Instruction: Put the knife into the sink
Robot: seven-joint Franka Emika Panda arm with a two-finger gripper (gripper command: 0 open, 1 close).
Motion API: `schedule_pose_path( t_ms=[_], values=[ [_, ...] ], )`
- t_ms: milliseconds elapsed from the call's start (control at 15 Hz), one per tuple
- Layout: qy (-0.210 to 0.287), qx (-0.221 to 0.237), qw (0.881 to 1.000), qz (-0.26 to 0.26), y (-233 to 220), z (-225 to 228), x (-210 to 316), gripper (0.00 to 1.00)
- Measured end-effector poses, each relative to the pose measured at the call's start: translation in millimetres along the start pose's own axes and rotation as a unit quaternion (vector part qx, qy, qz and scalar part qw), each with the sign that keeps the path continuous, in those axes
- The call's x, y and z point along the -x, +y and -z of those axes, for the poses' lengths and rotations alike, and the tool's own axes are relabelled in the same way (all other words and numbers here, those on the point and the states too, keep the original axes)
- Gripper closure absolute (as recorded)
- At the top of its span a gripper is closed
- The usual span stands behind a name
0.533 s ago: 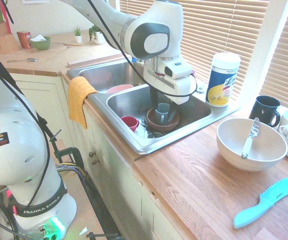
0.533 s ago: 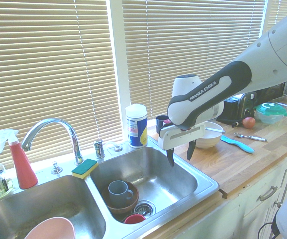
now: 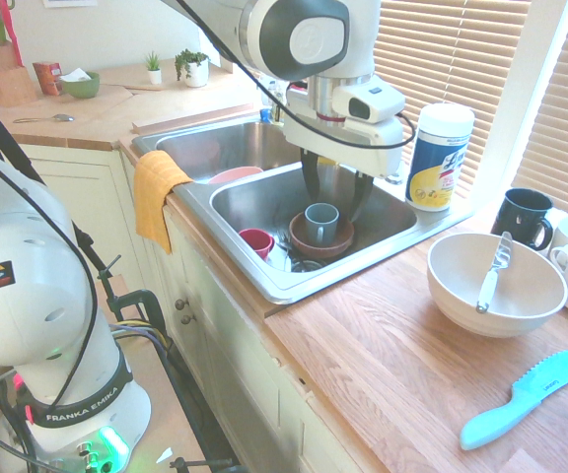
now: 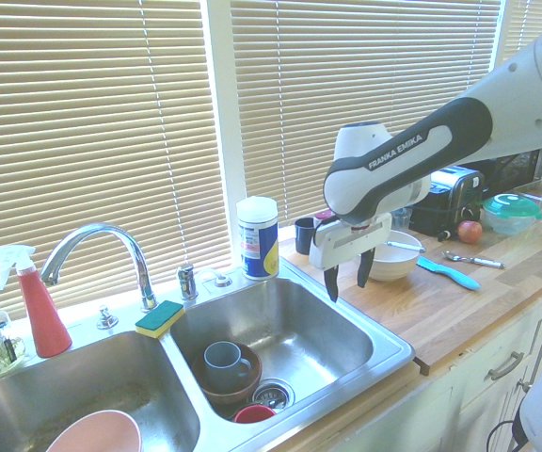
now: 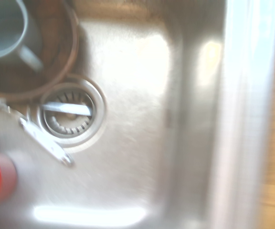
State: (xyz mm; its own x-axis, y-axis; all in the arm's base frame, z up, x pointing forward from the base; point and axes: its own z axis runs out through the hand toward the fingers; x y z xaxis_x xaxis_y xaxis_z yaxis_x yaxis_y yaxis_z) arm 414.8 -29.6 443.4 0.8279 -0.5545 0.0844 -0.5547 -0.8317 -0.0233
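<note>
- The knife [image 3: 491, 277], white-handled with a dull silver blade, leans inside the white bowl [image 3: 452, 291] on the wooden counter [image 3: 383, 365], handle down in the hollow and blade tip propped over the far rim; it appears left there as used tableware, and nothing grips it.
- The sink [image 3: 264, 271] lies to the bowl's left, its nearer basin already holding a grey mug [image 3: 320, 222] in a brown bowl [image 3: 304, 242] beside a red cup [image 3: 256, 241], so the knife has yet to make the trip.
- The gripper [image 3: 334, 192] hangs above that basin pointing straight down, its fingers spread wide and empty, well apart from the knife; the wrist view shows the drain [image 5: 69, 115] and steel floor below, with the mug in its bowl, the red cup and a utensil by the drain.
- A teal plastic knife [image 3: 527, 398] rests near the counter's front edge, right of the bowl, and a wipes canister [image 3: 439, 156] stands behind the sink.
- Compared with half a second ago, the gripper sits higher over the basin and has shifted slightly towards the counter side; the knife and dishes are unmoved.
</note>
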Motion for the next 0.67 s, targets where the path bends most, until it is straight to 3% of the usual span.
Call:
schedule_pose_path(
  t_ms=[333,667],
  values=[
    [0.009,0.007,0.996,0.089,71,27,-41,0.0],
    [-0.007,0.018,0.996,0.085,122,13,-91,0.0]
  ],
)
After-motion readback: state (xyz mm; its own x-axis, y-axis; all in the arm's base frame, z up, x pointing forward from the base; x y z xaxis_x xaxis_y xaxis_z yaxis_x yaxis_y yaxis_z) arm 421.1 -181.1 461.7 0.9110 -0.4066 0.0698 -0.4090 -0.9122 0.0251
